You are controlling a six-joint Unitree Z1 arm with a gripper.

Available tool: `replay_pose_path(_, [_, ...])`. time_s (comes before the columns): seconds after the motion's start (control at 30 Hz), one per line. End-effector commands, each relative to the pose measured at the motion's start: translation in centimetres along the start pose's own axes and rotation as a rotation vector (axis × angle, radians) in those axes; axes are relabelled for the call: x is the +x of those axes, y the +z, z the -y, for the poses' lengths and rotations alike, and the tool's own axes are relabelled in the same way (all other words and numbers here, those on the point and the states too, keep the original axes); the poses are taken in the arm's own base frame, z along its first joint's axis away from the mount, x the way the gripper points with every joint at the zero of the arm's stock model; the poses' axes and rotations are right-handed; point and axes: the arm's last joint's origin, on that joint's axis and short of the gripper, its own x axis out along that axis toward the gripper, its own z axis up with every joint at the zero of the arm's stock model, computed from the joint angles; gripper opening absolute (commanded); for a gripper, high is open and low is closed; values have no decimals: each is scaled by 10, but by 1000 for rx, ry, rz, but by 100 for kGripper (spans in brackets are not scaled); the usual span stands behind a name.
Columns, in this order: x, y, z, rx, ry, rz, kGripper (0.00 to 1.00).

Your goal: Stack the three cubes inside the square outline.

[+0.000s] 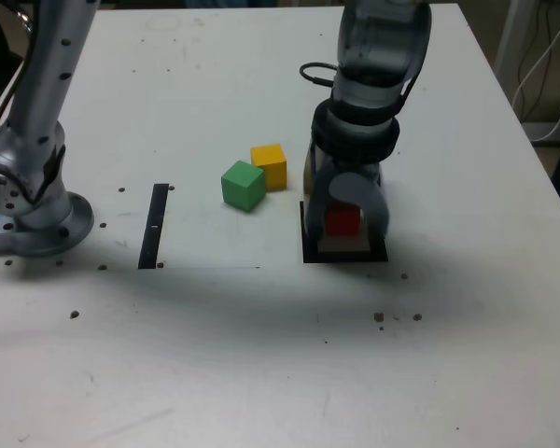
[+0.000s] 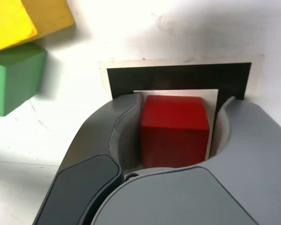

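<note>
From the exterior view, my gripper points down over the square outline, which lies on the white table toward the exterior view's right. The red cube sits inside that outline, between my two grey jaws. The green cube and the yellow cube rest on the table to the exterior view's left of the outline, touching or nearly touching each other at a corner, the yellow one farther from the camera. A straight black strip lies further to the exterior view's left, and beyond it stands my arm's base. Small dark specks are scattered over the tabletop. In the wrist view, the red cube stands on the white centre of the square outline, squarely within the black frame. My gripper curves round the cube with its jaws parted: a thin gap shows between the cube and the jaw on each side, so I am around it and not clamped on it. The green cube and the yellow cube lie off beside the outline, close together and clear of it.
</note>
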Motion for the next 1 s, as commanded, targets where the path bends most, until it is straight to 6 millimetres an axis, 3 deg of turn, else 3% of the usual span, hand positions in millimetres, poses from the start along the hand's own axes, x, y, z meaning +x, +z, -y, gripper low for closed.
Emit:
replay_pose_path(0.0, [-7, -3, 1, 4, 3, 19, 99])
replay_pose_path(0.27, [-21, -13, -1, 3, 22, 40, 99])
replay_pose_path(0.47, [-52, -33, -14, 56, 116, 66, 99])
replay_pose_path(0.7, [-88, -60, -46, 219, 186, 128, 100])
replay_pose_path(0.97, [-78, -84, -98, 365, 208, -71, 100])
